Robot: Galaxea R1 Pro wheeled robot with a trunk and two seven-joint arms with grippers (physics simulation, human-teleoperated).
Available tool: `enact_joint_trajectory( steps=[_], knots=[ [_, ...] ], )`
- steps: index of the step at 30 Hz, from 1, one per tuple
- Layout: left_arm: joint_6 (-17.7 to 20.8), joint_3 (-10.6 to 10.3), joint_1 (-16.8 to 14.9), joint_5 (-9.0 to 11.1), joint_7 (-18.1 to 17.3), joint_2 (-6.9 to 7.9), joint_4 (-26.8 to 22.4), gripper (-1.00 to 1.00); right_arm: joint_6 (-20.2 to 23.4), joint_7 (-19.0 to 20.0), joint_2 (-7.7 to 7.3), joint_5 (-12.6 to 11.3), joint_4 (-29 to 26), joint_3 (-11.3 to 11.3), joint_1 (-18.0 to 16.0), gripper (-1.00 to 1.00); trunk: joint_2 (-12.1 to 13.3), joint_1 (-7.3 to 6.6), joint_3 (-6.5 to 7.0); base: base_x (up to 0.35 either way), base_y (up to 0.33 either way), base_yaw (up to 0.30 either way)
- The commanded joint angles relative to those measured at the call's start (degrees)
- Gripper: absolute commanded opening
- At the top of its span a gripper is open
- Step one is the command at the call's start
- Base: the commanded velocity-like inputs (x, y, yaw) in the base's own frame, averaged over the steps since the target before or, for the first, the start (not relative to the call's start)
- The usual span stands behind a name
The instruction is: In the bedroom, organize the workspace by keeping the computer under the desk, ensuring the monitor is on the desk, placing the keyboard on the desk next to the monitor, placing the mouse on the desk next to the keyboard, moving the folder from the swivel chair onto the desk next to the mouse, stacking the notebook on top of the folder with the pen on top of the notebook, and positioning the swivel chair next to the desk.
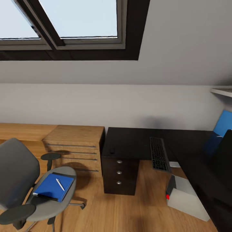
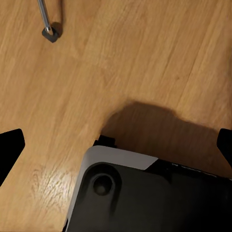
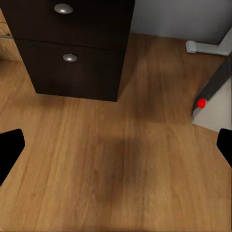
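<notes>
The grey swivel chair [image 1: 19, 174] stands at the left, away from the black desk [image 1: 132, 141]. On its seat lies the blue folder [image 1: 51, 187] with the white pen [image 1: 60, 184] on top. A thin dark edge shows under the folder; I cannot tell whether it is the notebook. The keyboard [image 1: 159, 154] and the small dark mouse [image 1: 112, 150] lie on the desk. The black monitor [image 1: 226, 153] is cut off at the right edge. The grey computer [image 1: 188, 197] with its red light [image 3: 201, 103] sits on the floor beneath the desk. My left gripper [image 2: 116, 145] and right gripper [image 3: 116, 147] hang open over bare floor.
A wooden dresser [image 1: 75, 148] with bar handles stands between chair and desk. The black drawer unit [image 1: 120, 174] [image 3: 77, 43] holds up the desk's left end. A blue wall panel [image 1: 223, 124] hangs at the right. A chair castor [image 2: 50, 34] and my own base [image 2: 145, 193] show below the left gripper.
</notes>
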Motion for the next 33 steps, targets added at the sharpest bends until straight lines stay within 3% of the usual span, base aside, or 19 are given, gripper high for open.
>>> enact_joint_trajectory(
  steps=[1, 7, 33],
  knots=[
    [0.23, -0.48, -0.02, 0.44, 0.47, 0.08, -0.13, 1.00, -0.32, -0.33, -0.02, -0.59, 0.05, 0.48, -0.09, 1.00, -0.14, 0.03, -0.13, -0.032, -0.100, 0.000],
    [0.23, -0.54, -0.02, 0.44, 0.50, -0.72, -0.05, 1.00, -0.32, -0.33, -0.02, -0.59, 0.05, 0.48, -0.10, 1.00, -0.14, 0.03, -0.13, -0.183, -0.027, 0.000],
    [0.05, -0.53, -0.02, 0.44, 0.50, -0.92, -0.01, 1.00, -0.39, -0.33, 0.15, -0.51, 0.68, 0.48, -0.09, 1.00, -0.14, 0.03, -0.13, -0.334, -0.013, 0.000]
  ],
)
